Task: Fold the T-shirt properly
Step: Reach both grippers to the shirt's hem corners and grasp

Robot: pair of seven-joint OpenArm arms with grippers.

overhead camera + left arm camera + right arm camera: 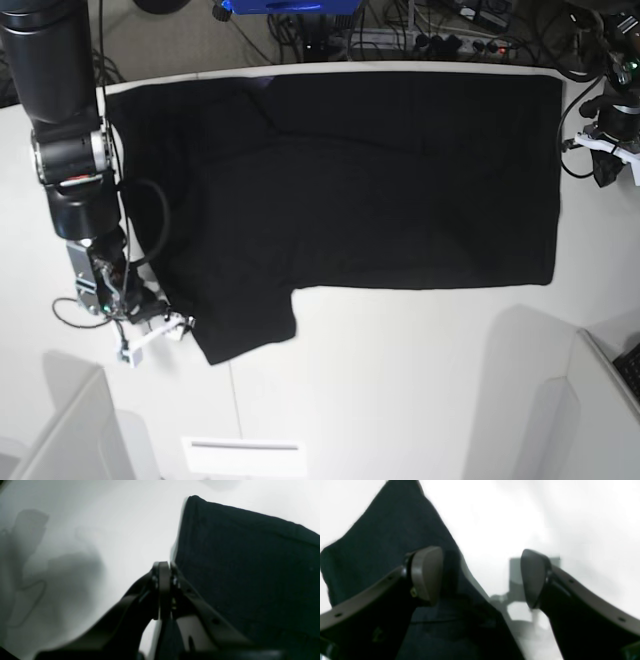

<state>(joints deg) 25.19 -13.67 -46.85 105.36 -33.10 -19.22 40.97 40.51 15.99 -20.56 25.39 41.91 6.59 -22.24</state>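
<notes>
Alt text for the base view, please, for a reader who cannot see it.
A black T-shirt lies spread, plain side up, across a white table. The right arm's gripper sits at the tip of the shirt's near sleeve, while the left arm is at the opposite edge of the shirt.

The black T-shirt (380, 190) is laid flat on the white counter (400, 380), plain side up, with one short sleeve (245, 335) extended toward the near-left corner.
</notes>
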